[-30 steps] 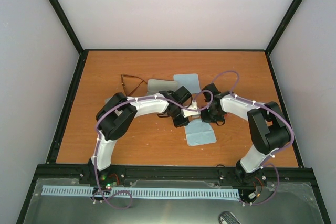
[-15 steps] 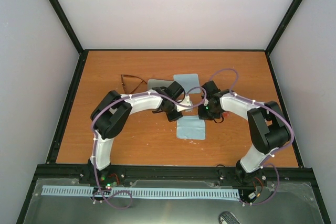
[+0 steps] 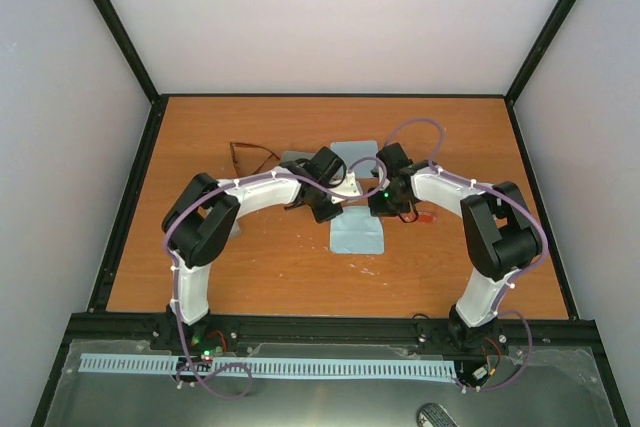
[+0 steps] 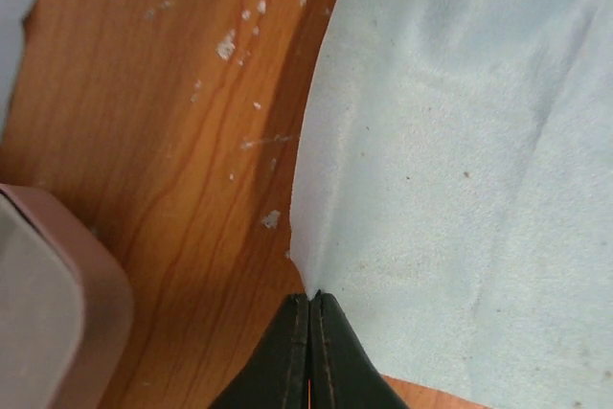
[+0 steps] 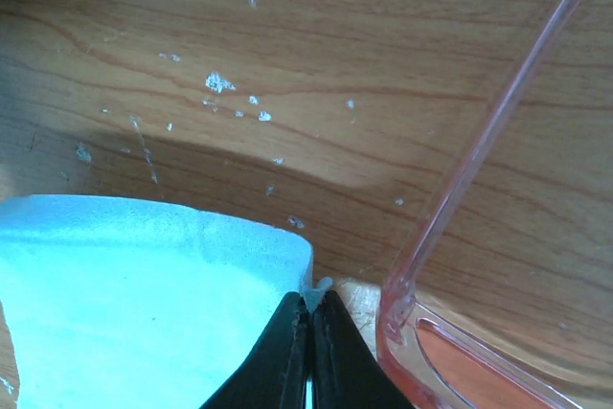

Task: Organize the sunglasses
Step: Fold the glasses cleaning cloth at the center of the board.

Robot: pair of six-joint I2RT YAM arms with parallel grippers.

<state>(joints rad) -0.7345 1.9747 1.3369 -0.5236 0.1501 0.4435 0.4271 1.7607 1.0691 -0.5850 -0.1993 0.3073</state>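
1. The left tool [image 4: 312, 296] is pressed together, pinching the edge of a light blue cloth [image 4: 460, 189] where it meets the wooden counter [image 4: 172, 141].
2. The right tool [image 5: 309, 296] is also pressed together, nipping a corner of the same cloth [image 5: 144, 284].
3. In the top view both tools meet over the middle of the counter [image 3: 250, 267], at the far edge of that cloth [image 3: 357, 237]. The rest of the cloth lies flat, reaching toward the arm bases.
4. The red-orange sunglasses [image 5: 460, 237] lie on the counter just to the right of the right tool. A clear pinkish temple and part of a tinted lens show there. From above only a red sliver [image 3: 427, 215] peeks out beside the right arm.
5. The dark brown sunglasses [image 3: 250, 152] rest apart from both tools, at the left rear of the counter.
6. A grey case [image 3: 298, 159] sits beside the brown pair, partly hidden by the left arm, with a second cloth [image 3: 357, 152] just right of it.
7. A pink case [image 4: 48, 294] shows at the lower left of the left wrist view.
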